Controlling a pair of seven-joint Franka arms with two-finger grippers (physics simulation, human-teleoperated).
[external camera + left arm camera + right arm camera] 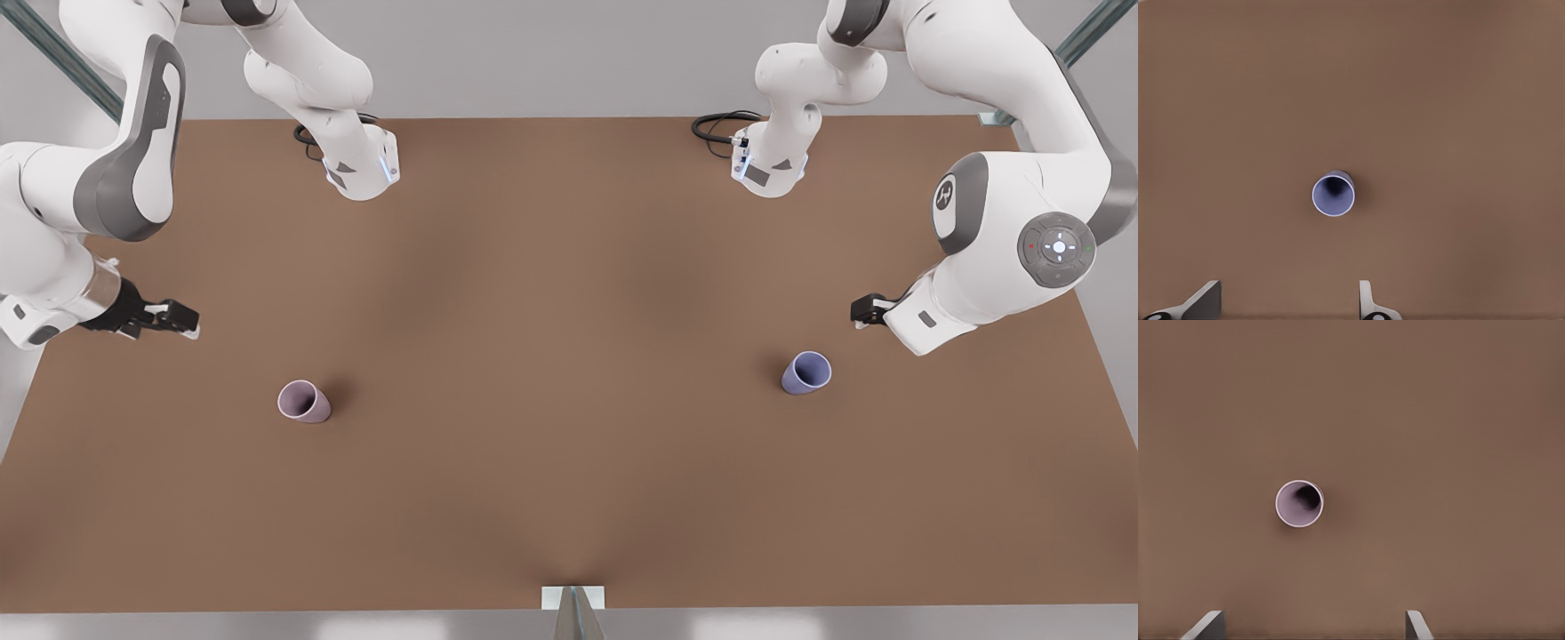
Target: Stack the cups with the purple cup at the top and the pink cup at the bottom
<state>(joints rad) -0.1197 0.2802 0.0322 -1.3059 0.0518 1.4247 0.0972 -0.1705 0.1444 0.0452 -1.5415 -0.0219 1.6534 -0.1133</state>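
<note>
Front view shows the pink cup (303,401) far from the purple cup (806,372) on the table (569,498). Left gripper (867,309) and right gripper (169,317) hang wide open, holding nothing. Left should go straight down and pinch the purple cup gently.

The left gripper (867,309) hangs at the front view's right, fingers (1205,301) spread apart. The right gripper (178,318) hangs at the front view's left, fingers (1207,625) also apart.
</note>
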